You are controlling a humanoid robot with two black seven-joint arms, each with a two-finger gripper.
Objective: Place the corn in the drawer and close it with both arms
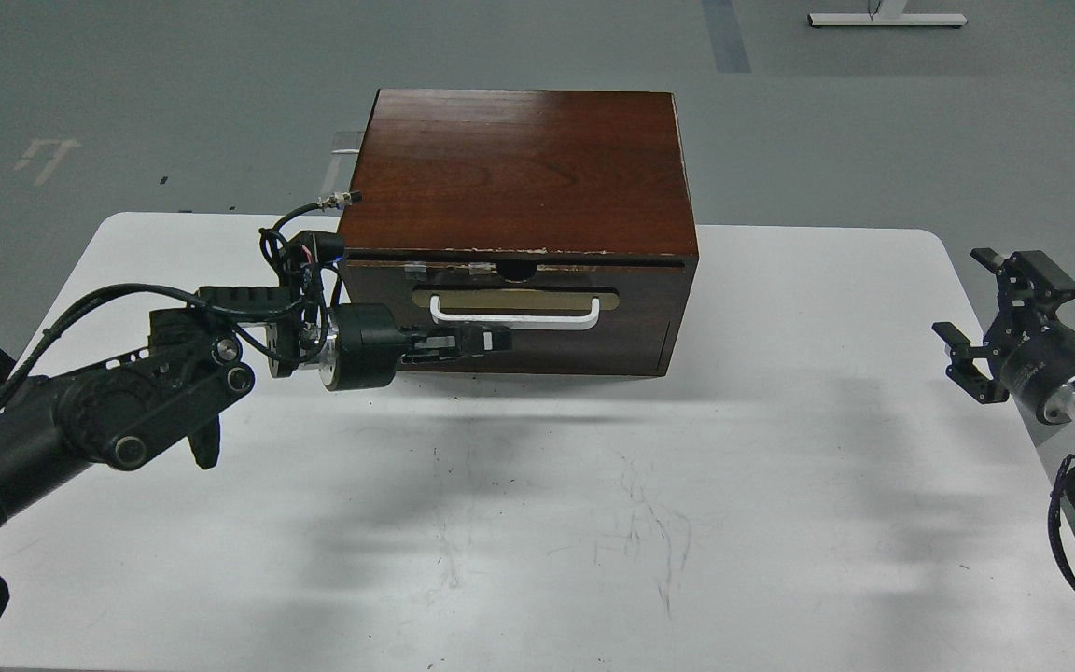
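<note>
The dark brown cabinet (519,168) stands at the back middle of the white table (780,467). Its drawer (640,313), with a white bar handle (515,315) on a tan plate, sits flush in the cabinet front. The corn is out of view. My left gripper (493,341) is shut, with its fingertips against the drawer front just below the handle's left half. My right gripper (971,297) is open and empty, off the table's right edge and well away from the cabinet.
A plain dark panel (593,350) lies below the drawer. Loose black cables (290,261) loop over my left wrist next to the cabinet's left corner. Grey floor surrounds the table, with a white stand base (887,19) far behind.
</note>
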